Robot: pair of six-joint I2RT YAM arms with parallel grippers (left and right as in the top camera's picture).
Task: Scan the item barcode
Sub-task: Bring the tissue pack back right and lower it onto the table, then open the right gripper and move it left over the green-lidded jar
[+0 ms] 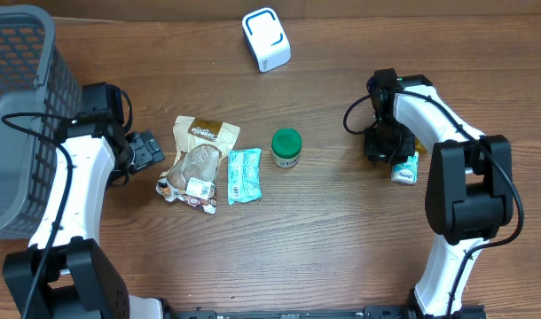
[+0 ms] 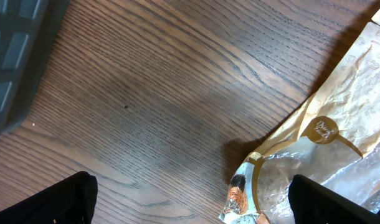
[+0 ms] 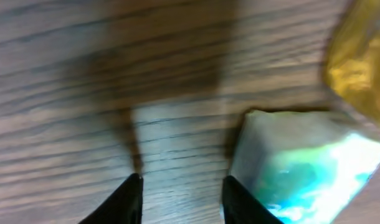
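Observation:
A white barcode scanner (image 1: 266,38) stands at the back of the table. My right gripper (image 1: 390,152) hovers low at the right, beside a small white and teal packet (image 1: 405,170). In the right wrist view the gripper (image 3: 184,199) is open over bare wood, and the packet (image 3: 302,168) lies just outside its right finger (image 3: 243,202), not held. My left gripper (image 1: 151,151) is wide open at the left edge of a tan snack bag (image 1: 199,164). In the left wrist view the bag's corner (image 2: 327,143) reaches between the fingers (image 2: 339,202), which do not grip it.
A teal packet (image 1: 244,175) and a green-lidded jar (image 1: 286,148) lie mid-table right of the bag. A grey basket (image 1: 22,97) fills the far left. Something yellow (image 3: 358,62) sits behind the right-hand packet.

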